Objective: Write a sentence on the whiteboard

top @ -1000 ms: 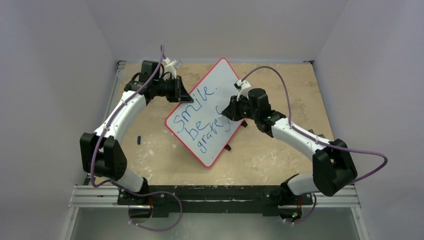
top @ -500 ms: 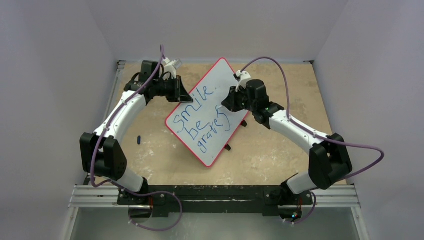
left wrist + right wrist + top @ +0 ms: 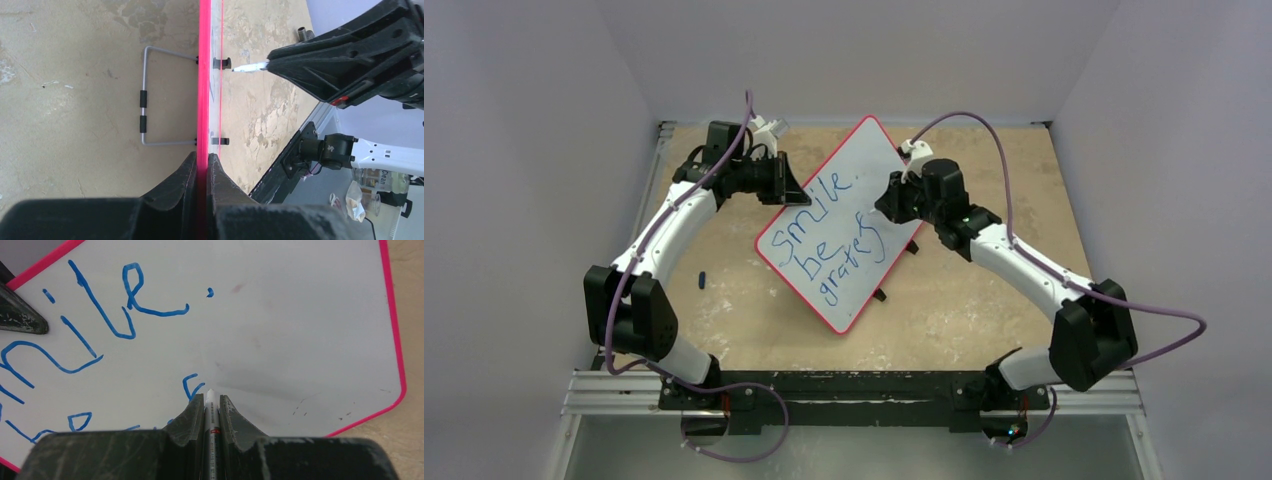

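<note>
**Task status: writing in progress**

1. The whiteboard (image 3: pixel 871 152) stands propped on a wire stand (image 3: pixel 144 110) in the middle of the bench (image 3: pixel 984 300), nearer the far edge. It is turned so that one corner points at the far edge.
2. The left gripper (image 3: pixel 201 160) holds the board at its left rim. The jaws are narrow and clamped on the red edge.
3. The right gripper (image 3: pixel 206 402) has its jaws narrow, holding a marker (image 3: pixel 210 437). The marker tip points at the board face just beside the last blue stroke. In the left wrist view the tip sits just off the surface, with a visible gap.
4. The sentence (image 3: pixel 824 235) is partly written, in three slanted blue lines:
   - Line one reads "smile" with a dot after it.
   - Line two reads "be".
   - Line three reads "gratef".
5. Judgement: most of the text is done. The third word looks unfinished, so its closing letters are left to write. White space is available to the right of the final "f".
</note>
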You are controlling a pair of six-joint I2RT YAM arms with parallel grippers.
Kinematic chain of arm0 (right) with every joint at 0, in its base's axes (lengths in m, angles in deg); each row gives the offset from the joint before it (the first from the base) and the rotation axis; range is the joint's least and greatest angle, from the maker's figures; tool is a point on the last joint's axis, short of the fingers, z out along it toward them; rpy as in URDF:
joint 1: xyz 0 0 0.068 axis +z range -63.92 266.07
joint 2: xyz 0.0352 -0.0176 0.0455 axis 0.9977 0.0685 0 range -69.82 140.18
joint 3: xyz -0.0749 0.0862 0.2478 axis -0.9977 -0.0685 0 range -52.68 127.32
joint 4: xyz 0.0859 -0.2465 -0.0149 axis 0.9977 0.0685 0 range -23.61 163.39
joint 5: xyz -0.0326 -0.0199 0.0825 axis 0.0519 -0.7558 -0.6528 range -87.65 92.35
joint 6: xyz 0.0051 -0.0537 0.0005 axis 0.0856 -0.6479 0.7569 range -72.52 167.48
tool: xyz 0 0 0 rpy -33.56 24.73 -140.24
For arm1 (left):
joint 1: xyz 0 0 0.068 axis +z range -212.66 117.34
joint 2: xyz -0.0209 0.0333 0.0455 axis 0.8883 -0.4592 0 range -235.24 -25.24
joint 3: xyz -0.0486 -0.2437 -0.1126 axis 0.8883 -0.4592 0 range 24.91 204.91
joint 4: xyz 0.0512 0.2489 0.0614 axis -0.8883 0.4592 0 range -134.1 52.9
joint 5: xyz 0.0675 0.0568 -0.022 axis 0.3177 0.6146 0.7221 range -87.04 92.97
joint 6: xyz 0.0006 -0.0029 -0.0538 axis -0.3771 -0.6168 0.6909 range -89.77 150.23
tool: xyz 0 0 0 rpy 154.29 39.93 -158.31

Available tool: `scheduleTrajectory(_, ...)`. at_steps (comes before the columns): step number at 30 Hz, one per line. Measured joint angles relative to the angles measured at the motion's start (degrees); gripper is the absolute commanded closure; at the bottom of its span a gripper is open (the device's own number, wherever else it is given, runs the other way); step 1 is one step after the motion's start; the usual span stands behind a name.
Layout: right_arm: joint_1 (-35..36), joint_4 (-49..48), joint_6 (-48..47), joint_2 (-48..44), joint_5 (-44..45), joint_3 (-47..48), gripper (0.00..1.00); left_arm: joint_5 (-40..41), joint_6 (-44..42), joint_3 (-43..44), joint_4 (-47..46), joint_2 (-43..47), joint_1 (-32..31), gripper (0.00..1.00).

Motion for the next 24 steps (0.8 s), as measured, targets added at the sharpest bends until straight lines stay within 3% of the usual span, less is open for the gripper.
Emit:
scheduleTrajectory(7, -1.42, 0.61, -1.55, -4.26, 1.44, -0.26, 1.00, -0.02, 0.00, 0.00, 0.00, 0.00, 0.00, 1.00)
scheduleTrajectory(24, -2.51, 0.31, -1.79, -0.15, 0.70, -0.26, 1.00, 0.07, -0.02, 0.00, 0.17, 0.61, -0.15, 1.00)
